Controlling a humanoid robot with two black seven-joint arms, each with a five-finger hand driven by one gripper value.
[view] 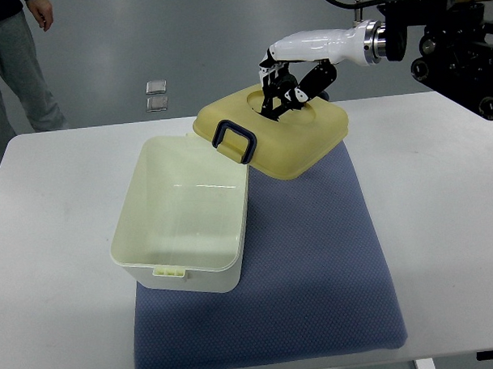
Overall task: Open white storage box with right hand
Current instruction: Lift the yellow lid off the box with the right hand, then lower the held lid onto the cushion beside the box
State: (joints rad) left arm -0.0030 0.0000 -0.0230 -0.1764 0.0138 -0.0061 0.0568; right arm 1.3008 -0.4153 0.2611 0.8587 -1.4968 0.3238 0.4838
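We count one cream-white plastic storage box (186, 227), open and empty, sitting on the left part of one blue-grey padded mat (314, 263) spread over the white table (54, 240). Its one pale yellow plastic lid (297, 138), carrying a single dark blue latch handle (234, 141), is off the box and tilted, just beyond the box's far right corner. Our right hand (288, 90) (white shell, black fingers) comes in from the right, its fingers curled into the lid's top recess, holding the lid. Two small grey squares (156, 94) lie on the floor behind. A person's legs (20, 71) show top left. We can read no writing anywhere.
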